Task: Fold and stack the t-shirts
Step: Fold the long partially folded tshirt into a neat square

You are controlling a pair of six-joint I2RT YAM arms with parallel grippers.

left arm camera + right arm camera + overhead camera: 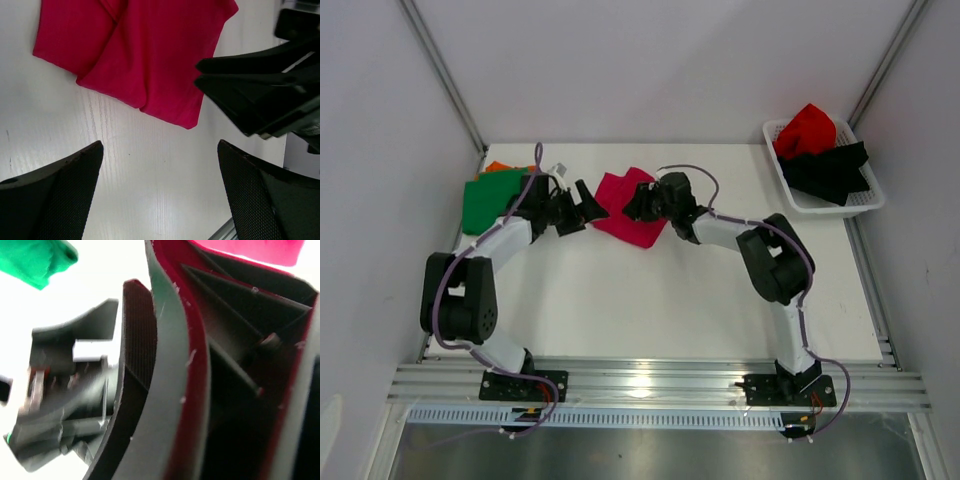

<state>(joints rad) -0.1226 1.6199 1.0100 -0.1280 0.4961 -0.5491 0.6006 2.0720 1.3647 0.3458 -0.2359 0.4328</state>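
Pink t-shirt (628, 222) lies folded mid-table, unstacked, the wide-open, empty left gripper (160, 150) beside it and the right gripper (197, 73) at its edge, grip unclear; green (485, 200) tops orange (498, 166) far-left, red (807, 128) and black (830, 168) wait in the basket (820, 208).

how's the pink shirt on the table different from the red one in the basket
The pink shirt lies folded fairly flat, while the red shirt sits bunched up in a heap. The pink shirt rests alone on the table; the red shirt lies on a black shirt inside the white basket. The pink shirt is magenta, the red shirt a brighter scarlet. Both are plain, single-colour cloth.
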